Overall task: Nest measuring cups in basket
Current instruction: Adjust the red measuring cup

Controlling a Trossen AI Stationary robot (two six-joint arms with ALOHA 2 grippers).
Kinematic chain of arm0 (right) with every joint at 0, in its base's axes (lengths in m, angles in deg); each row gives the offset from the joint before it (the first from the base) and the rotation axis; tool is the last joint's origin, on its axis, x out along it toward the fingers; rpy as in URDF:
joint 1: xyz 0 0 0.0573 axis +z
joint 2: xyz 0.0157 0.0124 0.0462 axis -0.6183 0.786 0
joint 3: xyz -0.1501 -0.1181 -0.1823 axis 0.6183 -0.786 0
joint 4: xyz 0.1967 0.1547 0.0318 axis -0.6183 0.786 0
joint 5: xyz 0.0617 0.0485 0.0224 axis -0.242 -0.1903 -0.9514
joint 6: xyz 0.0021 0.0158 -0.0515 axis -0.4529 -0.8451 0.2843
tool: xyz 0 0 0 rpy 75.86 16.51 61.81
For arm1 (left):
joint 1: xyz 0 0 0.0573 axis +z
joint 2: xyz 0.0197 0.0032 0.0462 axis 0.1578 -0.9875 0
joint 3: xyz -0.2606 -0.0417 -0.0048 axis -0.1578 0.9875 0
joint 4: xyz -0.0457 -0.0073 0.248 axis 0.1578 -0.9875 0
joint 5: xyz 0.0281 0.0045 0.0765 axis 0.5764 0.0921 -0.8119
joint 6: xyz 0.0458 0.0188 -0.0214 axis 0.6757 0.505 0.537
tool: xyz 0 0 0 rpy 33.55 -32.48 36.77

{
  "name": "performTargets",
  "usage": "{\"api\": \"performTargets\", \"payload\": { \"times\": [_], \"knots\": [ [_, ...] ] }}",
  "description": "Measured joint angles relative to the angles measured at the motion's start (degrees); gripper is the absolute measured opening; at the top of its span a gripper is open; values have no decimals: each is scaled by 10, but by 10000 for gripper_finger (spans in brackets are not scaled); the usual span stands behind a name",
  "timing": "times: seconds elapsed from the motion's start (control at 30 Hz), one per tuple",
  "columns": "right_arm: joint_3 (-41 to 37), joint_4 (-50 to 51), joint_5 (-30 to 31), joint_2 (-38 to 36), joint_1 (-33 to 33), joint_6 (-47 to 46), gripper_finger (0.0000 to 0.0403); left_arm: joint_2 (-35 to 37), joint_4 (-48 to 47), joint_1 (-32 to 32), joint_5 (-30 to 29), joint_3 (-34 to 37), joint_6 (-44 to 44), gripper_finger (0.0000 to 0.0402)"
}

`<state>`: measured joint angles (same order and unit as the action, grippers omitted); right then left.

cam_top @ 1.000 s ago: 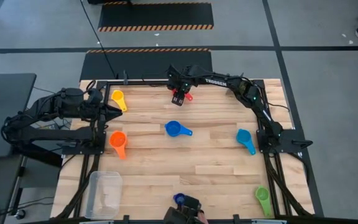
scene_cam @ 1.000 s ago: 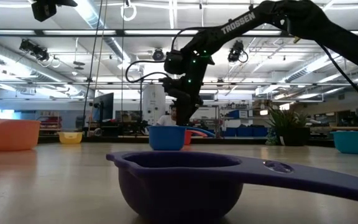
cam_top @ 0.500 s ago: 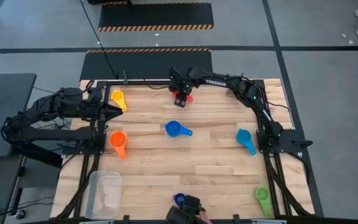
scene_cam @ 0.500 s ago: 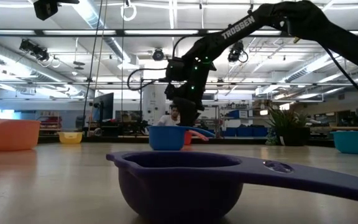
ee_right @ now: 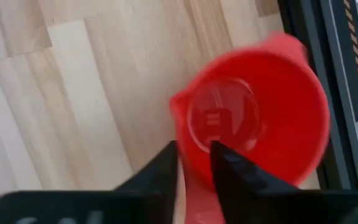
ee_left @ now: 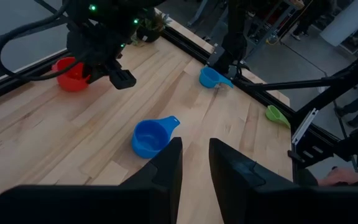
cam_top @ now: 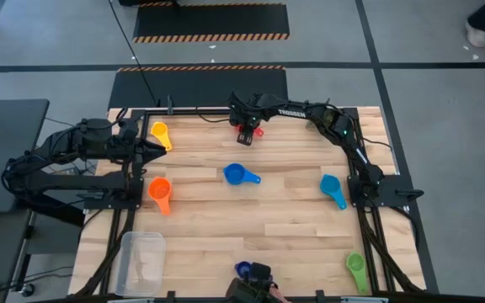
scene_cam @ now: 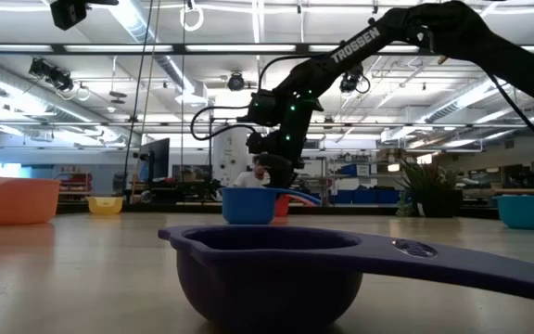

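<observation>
Seven cups sit on the desk [cam_top: 293,227], and none is in the basket [cam_top: 141,261] yet. Nearest, at the front edge, is the dark blue cup [scene_cam: 267,269], with the basket off to its left and the green cup [cam_top: 356,268] off to its right. In the middle row sit the orange cup [cam_top: 159,193], the blue cup [cam_top: 236,174] and the light blue cup [cam_top: 331,187]. At the back are the yellow cup [cam_top: 159,131] and the red cup [ee_right: 260,118].

I think the cups are light, hard and smooth, so they may slide when pushed. The thin wall or the flat handle looks like a good place to hold.

Over the red cup is the right end effector [ee_right: 194,158]. It is closing on the cup's wall, one finger inside and one outside. The cup looks to be on the desk.

By the yellow cup waits the left end effector [ee_left: 194,165], its fingers a little apart and holding nothing.

White letters on the right arm [scene_cam: 355,43] say TROSSEN.
</observation>
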<state>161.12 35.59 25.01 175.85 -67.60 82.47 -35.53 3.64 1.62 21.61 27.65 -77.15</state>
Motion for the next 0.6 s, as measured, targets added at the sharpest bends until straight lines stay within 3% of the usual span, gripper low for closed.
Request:
{"api": "performTargets", "payload": {
  "times": [0.1, 0.3, 0.6],
  "knots": [
    [1, 5, 4, -1, 0, 0, 18, 0, 0, 0, 0, 0, 0, 87],
    [1, 46, 7, -11, 10, 7, 14, 0, 0, 0, 0, 0, 0, 87],
    [0, 217, -9, -75, 43, 19, 13, 0, 1, 0, 0, 0, 0, 87]
  ]
}}
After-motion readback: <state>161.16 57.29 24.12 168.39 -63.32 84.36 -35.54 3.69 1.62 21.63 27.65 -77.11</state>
